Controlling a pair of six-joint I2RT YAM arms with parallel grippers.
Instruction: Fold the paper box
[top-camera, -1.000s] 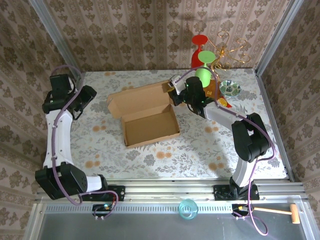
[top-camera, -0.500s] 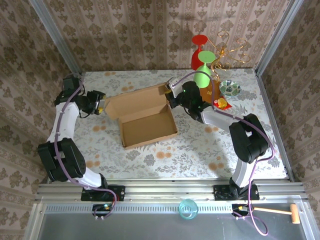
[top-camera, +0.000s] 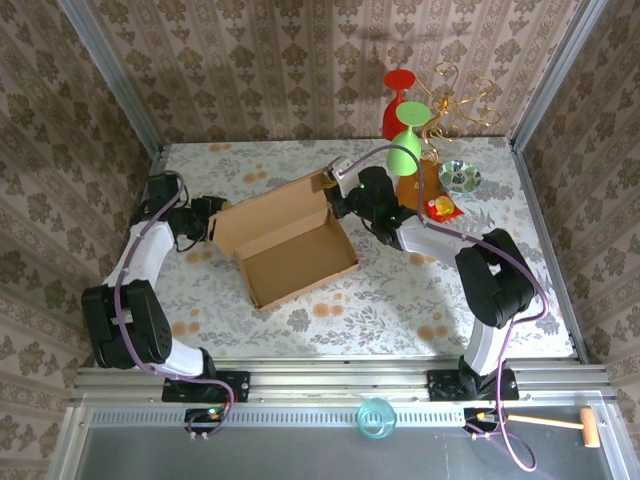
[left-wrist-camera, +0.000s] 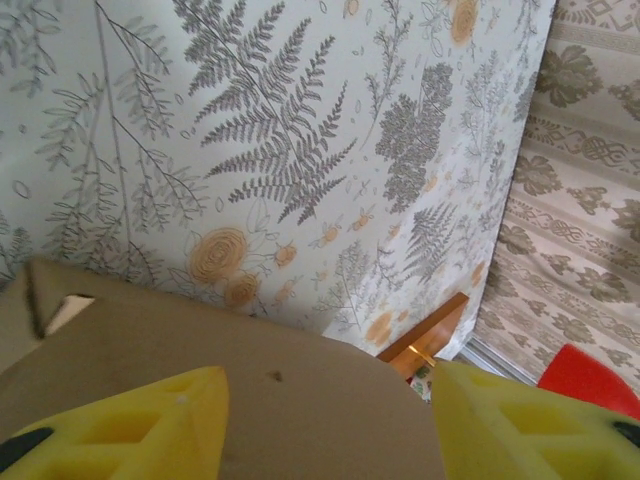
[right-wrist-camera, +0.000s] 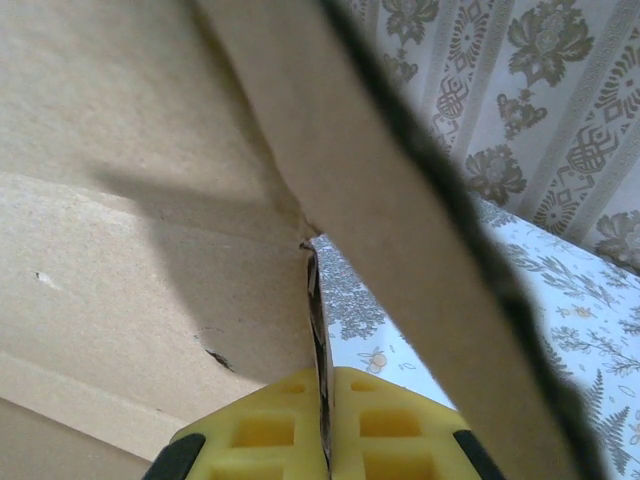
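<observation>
Right hand (right-wrist-camera: 322, 425) was pinched shut on a card edge of the paper box (top-camera: 300, 255), at the right end of its lid (top-camera: 270, 205); left hand (left-wrist-camera: 325, 420) stood part open astride the lid's left end, gripping nothing. The box lay on the desk (top-camera: 400, 290), long axis running between both hands, open room beyond its near side.

Lab test cell, wallpapered panels (top-camera: 250, 70), aluminium frame rail (top-camera: 340, 378)

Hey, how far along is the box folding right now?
Done: the box tray has its walls up. In hand: the right claw pinches the lid's right end; the left claw is open around its left edge. Left: closing the lid.
</observation>
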